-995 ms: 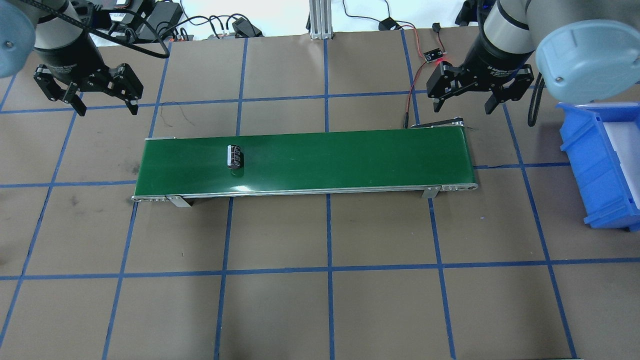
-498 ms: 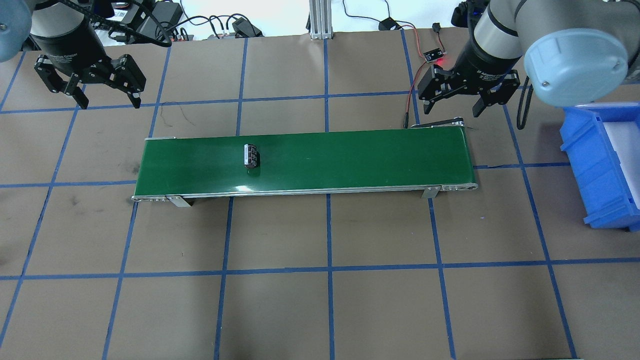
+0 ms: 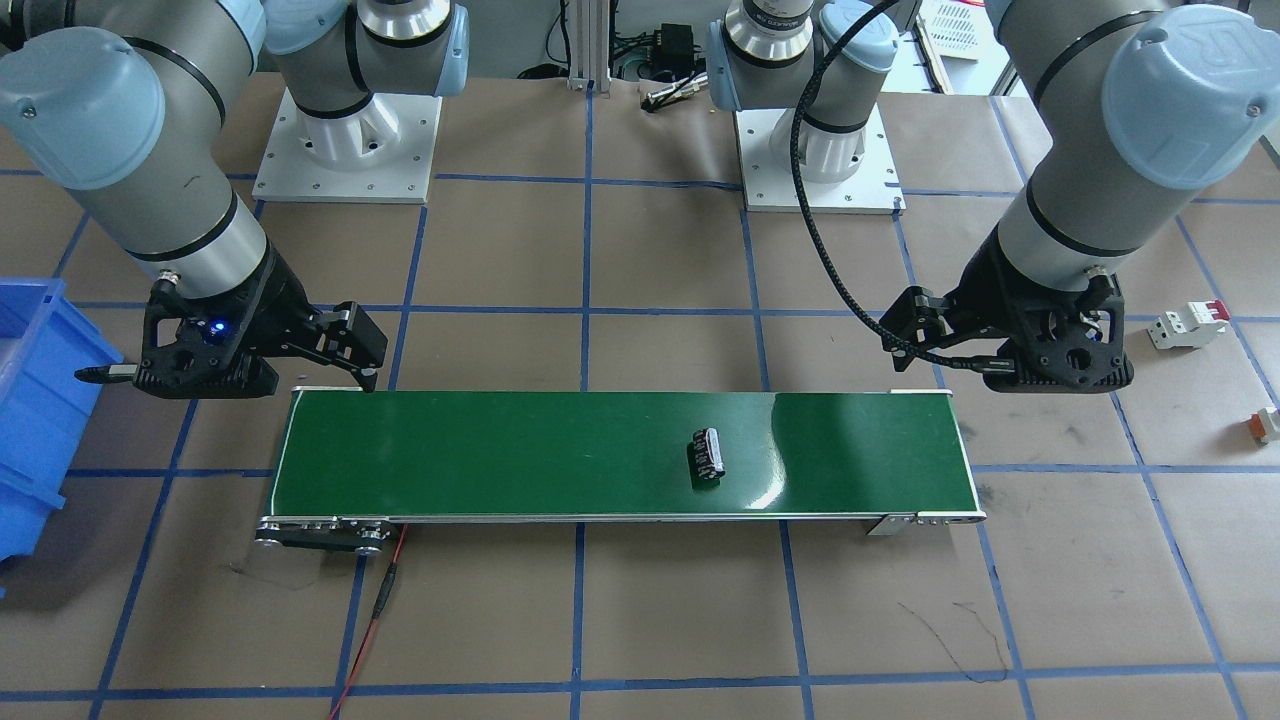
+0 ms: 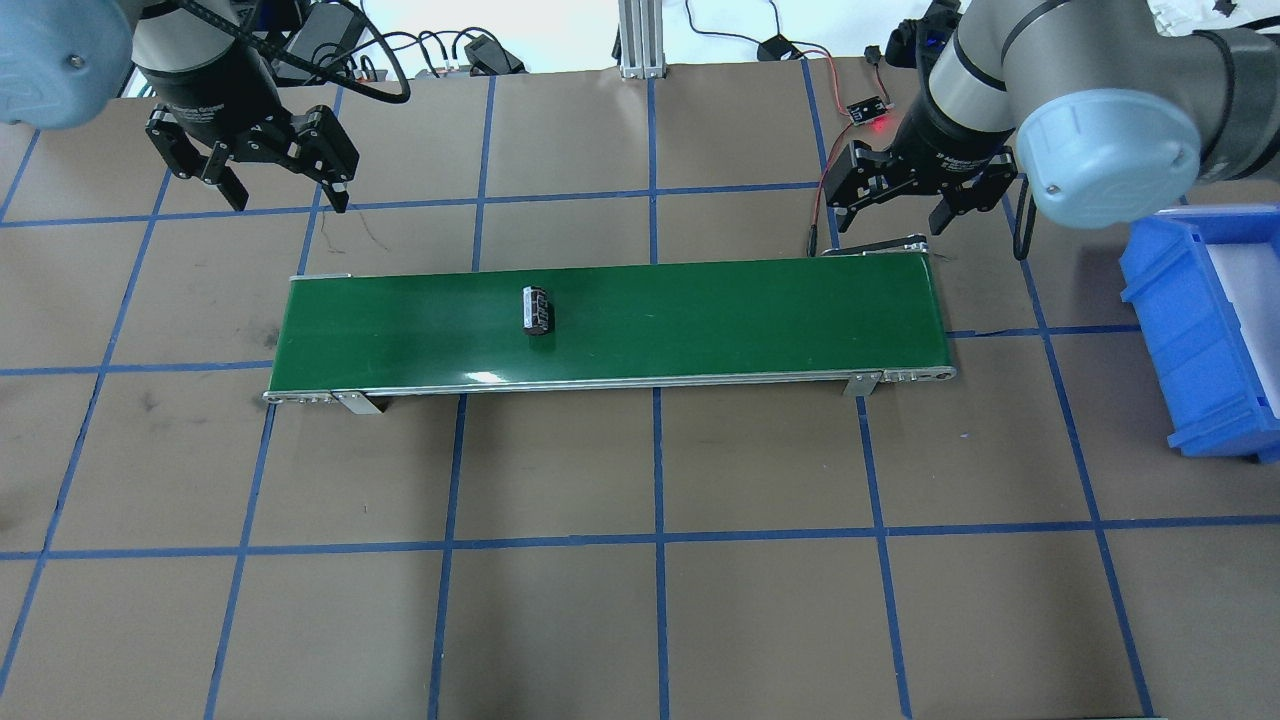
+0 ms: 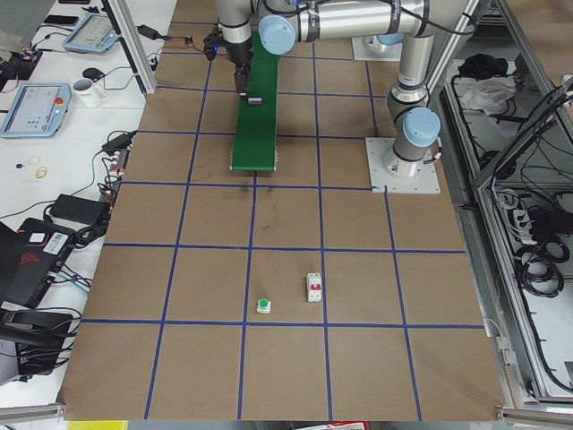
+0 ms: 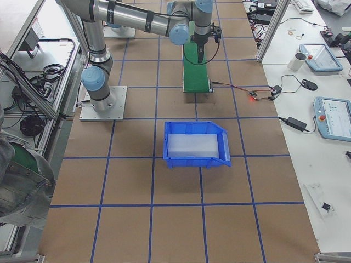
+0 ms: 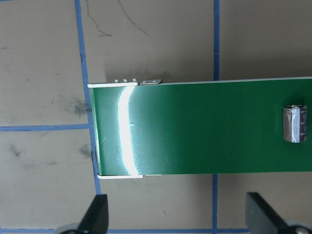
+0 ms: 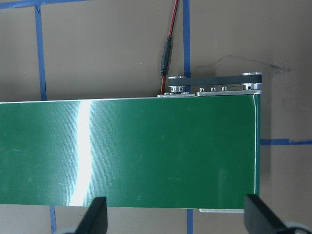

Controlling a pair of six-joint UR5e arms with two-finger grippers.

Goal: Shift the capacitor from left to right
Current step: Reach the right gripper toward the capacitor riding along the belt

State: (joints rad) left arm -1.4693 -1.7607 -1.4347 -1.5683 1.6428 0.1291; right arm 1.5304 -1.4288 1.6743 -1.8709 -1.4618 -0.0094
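The capacitor (image 4: 538, 310), a stubby black part with a silvery end, lies on its side on the green conveyor belt (image 4: 720, 320), left of the belt's middle. It also shows in the front view (image 3: 707, 456) and at the right edge of the left wrist view (image 7: 295, 124). My left gripper (image 4: 288, 200) is open and empty, hovering above the belt's left end. My right gripper (image 4: 893, 222) is open and empty, above the belt's right end; its wrist view shows only bare belt (image 8: 146, 156).
A blue bin (image 4: 1200, 330) stands on the table right of the belt. A white block with a red switch (image 3: 1188, 325) and a tiny orange-and-white part (image 3: 1268, 423) lie off to my left. A red-black wire (image 4: 822, 190) runs to the belt's far right corner.
The capacitor has moved right along the belt. My left gripper has moved right and slightly farther away. My right gripper has moved left near the belt's right end. Both stayed open.
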